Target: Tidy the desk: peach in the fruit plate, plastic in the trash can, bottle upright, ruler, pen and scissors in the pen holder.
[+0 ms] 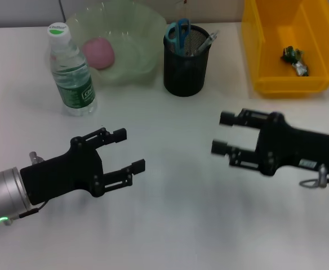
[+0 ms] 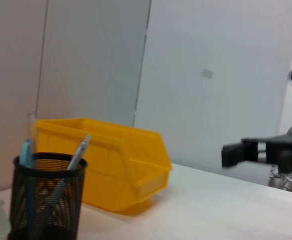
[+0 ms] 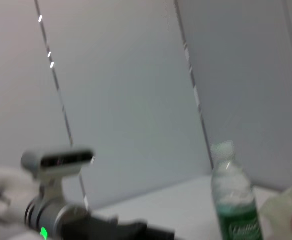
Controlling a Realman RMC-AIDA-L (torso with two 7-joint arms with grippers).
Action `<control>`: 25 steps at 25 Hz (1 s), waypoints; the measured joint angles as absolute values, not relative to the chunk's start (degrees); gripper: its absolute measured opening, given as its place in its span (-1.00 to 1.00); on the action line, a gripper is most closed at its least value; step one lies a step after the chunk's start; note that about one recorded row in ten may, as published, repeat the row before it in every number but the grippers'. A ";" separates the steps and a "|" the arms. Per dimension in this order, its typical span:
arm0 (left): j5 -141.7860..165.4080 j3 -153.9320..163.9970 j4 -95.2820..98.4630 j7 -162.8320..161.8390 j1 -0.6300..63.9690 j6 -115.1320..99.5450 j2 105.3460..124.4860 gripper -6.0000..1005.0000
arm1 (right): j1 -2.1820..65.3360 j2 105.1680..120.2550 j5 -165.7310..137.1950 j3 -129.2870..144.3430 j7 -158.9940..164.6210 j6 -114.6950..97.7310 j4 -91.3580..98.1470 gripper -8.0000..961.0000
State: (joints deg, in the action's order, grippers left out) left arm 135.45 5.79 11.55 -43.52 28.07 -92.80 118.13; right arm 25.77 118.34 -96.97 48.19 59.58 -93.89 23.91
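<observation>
- Seemingly complete, item by item, as far as the views show:
- Peach (image 1: 99, 53): pink, lying inside the green fruit plate (image 1: 142, 28) at the back of the desk (image 1: 170, 225). Done.
- Plastic (image 1: 294, 59): a small crumpled scrap on the floor of the yellow trash can (image 1: 266, 50), back right. Done.
- Bottle (image 1: 70, 70): upright, cap on, just beside the fruit plate on the robot's left. Done.
- Pen holder (image 1: 186, 70): black mesh cup between plate and trash can. Blue-handled scissors (image 1: 177, 35) stand in it, with a pen (image 1: 205, 43) leaning against the rim.
- Ruler (image 1: 182, 11): a faint clear strip seems to rise from the holder (hard to confirm; it is nearly see-through). Judged done, with that reservation.
- Left tool (image 1: 129, 151): over bare desk in the near left, fingers spread, holding nothing.
- Right tool (image 1: 222, 134): over bare desk in the near right, fingers spread, holding nothing.
- Remaining: no loose item lies on the open desk; only the ruler's place wants checking.
</observation>
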 joint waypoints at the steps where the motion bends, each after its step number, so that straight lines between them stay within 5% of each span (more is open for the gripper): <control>1: 135.45 6.33 11.67 -43.66 28.17 -92.95 118.13 0.56 | 25.61 118.65 -98.05 48.16 58.74 -93.44 23.87 0.41; 8: 135.44 9.46 12.07 -44.88 28.84 -93.35 118.12 0.56 | 24.99 118.92 -99.32 48.39 56.50 -92.74 23.85 0.42; 14: 135.44 10.51 12.54 -45.23 28.78 -93.52 118.12 0.56 | 25.00 118.96 -99.90 48.46 53.84 -91.32 23.55 0.70; 25: 135.39 10.61 12.57 -45.30 28.22 -93.59 118.12 0.56 | 27.73 119.27 -104.08 48.51 51.19 -87.21 19.62 0.70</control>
State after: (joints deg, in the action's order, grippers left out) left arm 135.39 10.61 12.57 -45.30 28.22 -93.59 118.12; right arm 27.73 119.27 -104.08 48.52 51.19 -87.21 19.62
